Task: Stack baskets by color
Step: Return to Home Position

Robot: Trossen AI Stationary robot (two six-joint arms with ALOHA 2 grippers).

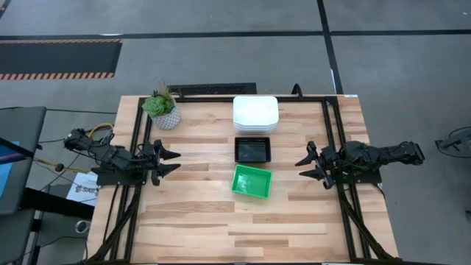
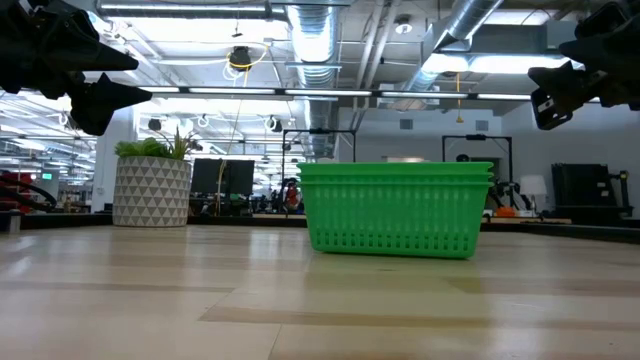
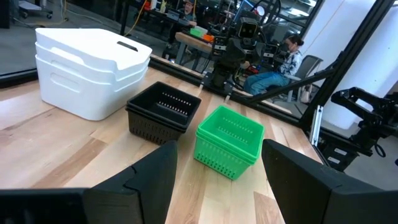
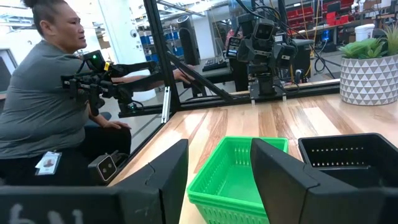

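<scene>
The bright green mesh plastic baskets sit stacked, left gripper and right gripper gaping empty either side of them: homing step, I'd say, only parking remains.

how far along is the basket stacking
Done, it seems: the white stack, black stack and green stack sit in a row down the middle of the table, one colour each, with no loose basket in view. In hand: nothing; the left gripper and right gripper hang open and empty at either side. Left: probably only parking the arms.
</scene>
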